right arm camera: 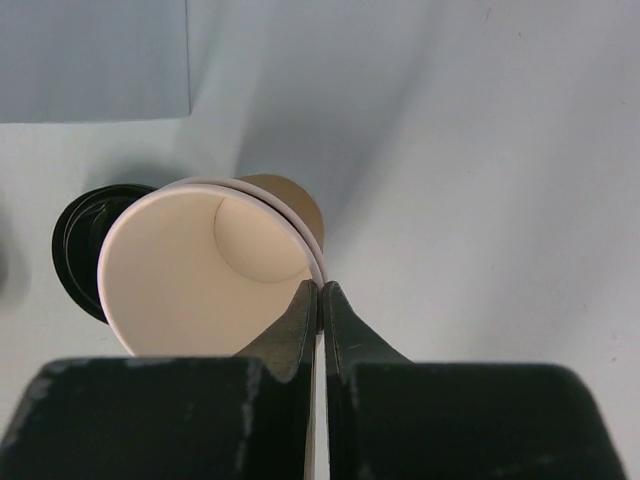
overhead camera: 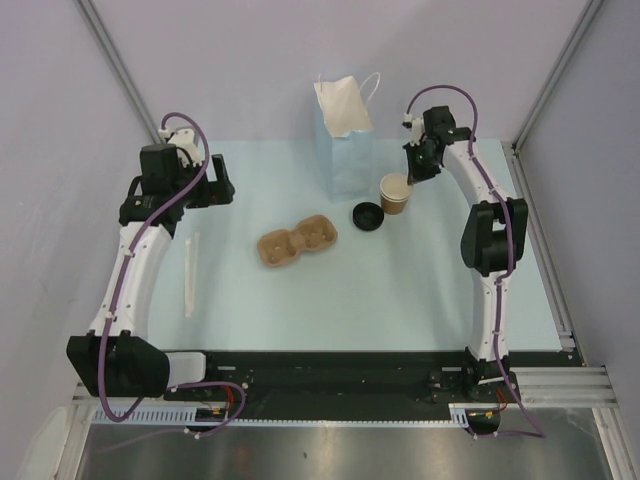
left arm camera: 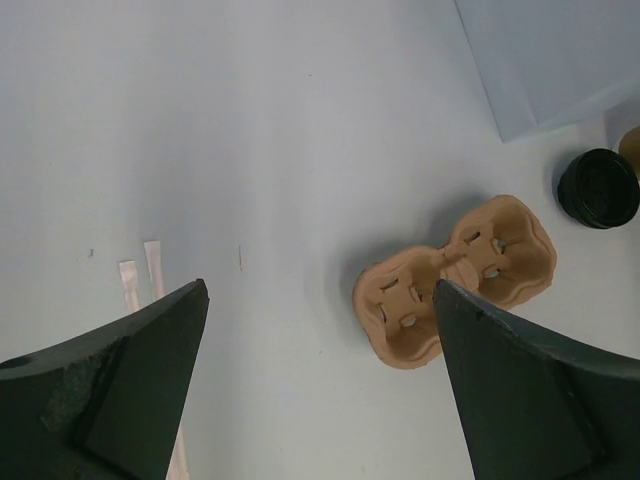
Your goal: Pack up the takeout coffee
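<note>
Pinching the wall of the paper cup (right arm camera: 200,280) at its rim, the right gripper (right arm camera: 320,290) has its two fingers brought together with only the thin paper between them, one inside the mouth and one outside. The cup is uncapped and shows a cream, empty interior. It appears to rest on the table (overhead camera: 420,290) just to the right of the light-blue bag (overhead camera: 345,150). Its black lid (overhead camera: 367,216) lies separately, just beside it on the near-left side, and the moulded-pulp carrier (overhead camera: 297,240) sits farther left. The left gripper (left arm camera: 320,290) hangs over the left half of the table with jaws spread wide, holding nothing. Step in hand, as judged: securing and raising the cup. A one-sided rim pinch offers little resistance to swinging, so a slow, straight-up lift that keeps the mouth level seems advisable. A harder squeeze risks creasing the rim on which the lid must seat. Whether the cup goes to the carrier first or is capped first cannot be told. Either way, its base should clear the lid and the bag's wall before any sideways travel.
</note>
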`<state>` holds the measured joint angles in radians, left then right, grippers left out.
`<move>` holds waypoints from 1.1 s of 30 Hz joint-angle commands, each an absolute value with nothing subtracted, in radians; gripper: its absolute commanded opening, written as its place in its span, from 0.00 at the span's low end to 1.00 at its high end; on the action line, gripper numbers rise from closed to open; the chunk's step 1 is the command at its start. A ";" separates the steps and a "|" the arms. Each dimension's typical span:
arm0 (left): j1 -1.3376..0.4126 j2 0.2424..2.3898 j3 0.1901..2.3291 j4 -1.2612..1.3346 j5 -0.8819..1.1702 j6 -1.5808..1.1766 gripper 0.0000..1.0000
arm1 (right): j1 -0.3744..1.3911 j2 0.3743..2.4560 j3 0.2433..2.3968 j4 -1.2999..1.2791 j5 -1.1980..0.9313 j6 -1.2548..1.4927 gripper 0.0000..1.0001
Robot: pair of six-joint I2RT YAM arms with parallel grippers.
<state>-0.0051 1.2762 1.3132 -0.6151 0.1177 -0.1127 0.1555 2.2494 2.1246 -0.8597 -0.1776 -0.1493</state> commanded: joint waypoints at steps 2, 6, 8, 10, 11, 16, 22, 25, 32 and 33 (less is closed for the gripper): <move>-0.003 1.215 1.341 -0.603 0.222 -0.055 1.00 | 0.094 2.100 2.126 -0.913 -0.262 -0.153 0.00; -0.003 1.140 1.289 -0.572 0.580 -0.002 1.00 | 0.052 2.004 2.040 -0.937 -0.365 -0.155 0.00; -0.038 1.098 1.238 -0.533 0.661 -0.002 0.99 | 0.040 1.945 2.004 -0.953 -0.396 -0.156 0.00; -0.087 1.085 1.210 -0.509 0.683 -0.023 0.99 | 0.038 1.902 1.930 -0.959 -0.439 -0.158 0.00; -0.142 1.088 1.195 -0.494 0.684 -0.031 0.98 | 0.041 1.860 1.901 -0.959 -0.463 -0.156 0.00; -0.320 1.178 1.177 -0.416 0.619 -0.132 0.83 | 0.092 1.721 1.654 -0.922 -0.480 -0.160 0.00; -0.546 1.313 1.166 -0.276 0.554 -0.276 0.67 | 0.163 1.589 1.502 -0.867 -0.483 -0.130 0.00; -0.594 1.406 1.155 -0.206 0.560 -0.362 0.56 | 0.192 1.549 1.450 -0.858 -0.488 -0.136 0.00; -0.612 1.588 1.198 -0.072 0.673 -0.523 0.43 | 0.233 1.460 1.352 -0.850 -0.457 -0.153 0.00; -0.614 1.612 1.203 -0.061 0.689 -0.547 0.41 | 0.236 1.453 1.347 -0.845 -0.456 -0.152 0.00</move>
